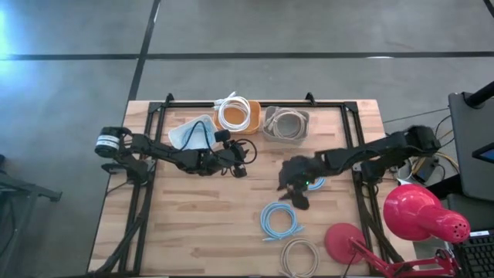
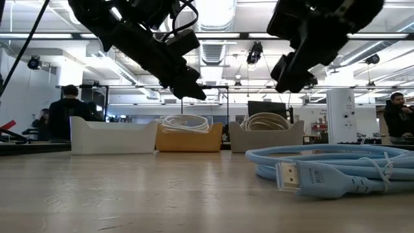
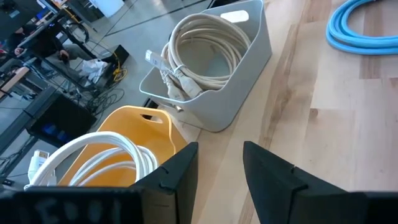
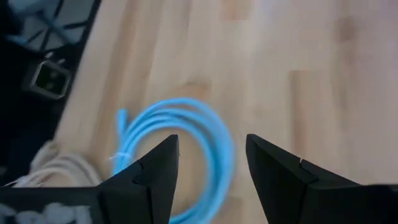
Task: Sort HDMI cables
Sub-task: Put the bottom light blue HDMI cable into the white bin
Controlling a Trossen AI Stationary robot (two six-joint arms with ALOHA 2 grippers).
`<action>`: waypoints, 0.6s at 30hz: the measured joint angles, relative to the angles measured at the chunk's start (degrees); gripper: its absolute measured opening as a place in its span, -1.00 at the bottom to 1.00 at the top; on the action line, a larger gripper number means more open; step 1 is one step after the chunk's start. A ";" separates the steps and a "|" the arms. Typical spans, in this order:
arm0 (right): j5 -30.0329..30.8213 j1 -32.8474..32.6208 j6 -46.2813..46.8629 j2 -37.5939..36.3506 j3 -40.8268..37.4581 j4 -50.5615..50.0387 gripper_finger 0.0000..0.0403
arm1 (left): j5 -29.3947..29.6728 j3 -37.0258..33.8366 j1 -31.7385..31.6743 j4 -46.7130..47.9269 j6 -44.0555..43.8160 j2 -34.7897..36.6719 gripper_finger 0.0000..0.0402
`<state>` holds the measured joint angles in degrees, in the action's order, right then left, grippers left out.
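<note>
On the table lie a light blue coil (image 1: pixel 282 220) (image 4: pixel 180 149) (image 2: pixel 330 169) and a beige coil (image 1: pixel 299 255) nearer the near edge. Part of another light blue coil (image 1: pixel 318 185) (image 3: pixel 360 28) shows under the right arm. At the far edge, the orange bin (image 1: pixel 248 122) (image 3: pixel 134 127) holds a white coil (image 1: pixel 234 113). The grey bin (image 1: pixel 266 127) (image 3: pixel 249 68) holds a beige coil (image 3: pixel 199 53). My left gripper (image 1: pixel 241 168) (image 3: pixel 221 149) hovers open before the orange bin. My right gripper (image 1: pixel 297 197) (image 4: pixel 211 143) hangs open above the near blue coil.
A white bin (image 1: pixel 179 139) (image 2: pixel 113 136) stands left of the orange one, with something pale blue in it. A red lamp (image 1: pixel 421 216) with its round base (image 1: pixel 346 241) sits at the table's right near corner. Bare wood lies on the left near part. People show in the room behind.
</note>
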<state>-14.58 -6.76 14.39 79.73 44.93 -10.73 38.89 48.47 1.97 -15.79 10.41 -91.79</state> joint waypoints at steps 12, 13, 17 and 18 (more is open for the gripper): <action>-0.35 -3.85 2.83 17.19 7.63 -11.67 -0.09 | -0.19 0.00 -0.01 0.06 -0.06 0.00 -0.30; 0.08 -3.83 2.77 18.73 8.38 -12.69 -0.09 | -0.17 0.00 -0.01 0.12 -0.03 -0.01 -0.30; 1.17 -3.87 2.39 23.42 11.64 -14.87 -0.09 | -0.17 0.00 -0.01 0.28 0.00 -0.02 -0.30; 1.17 -4.06 2.32 24.31 12.58 -15.75 -0.09 | -0.17 0.00 -0.01 0.41 0.00 -0.02 -0.30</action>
<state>-13.41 -10.82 16.71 104.04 57.51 -26.48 38.72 48.47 1.96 -15.38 10.41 -91.81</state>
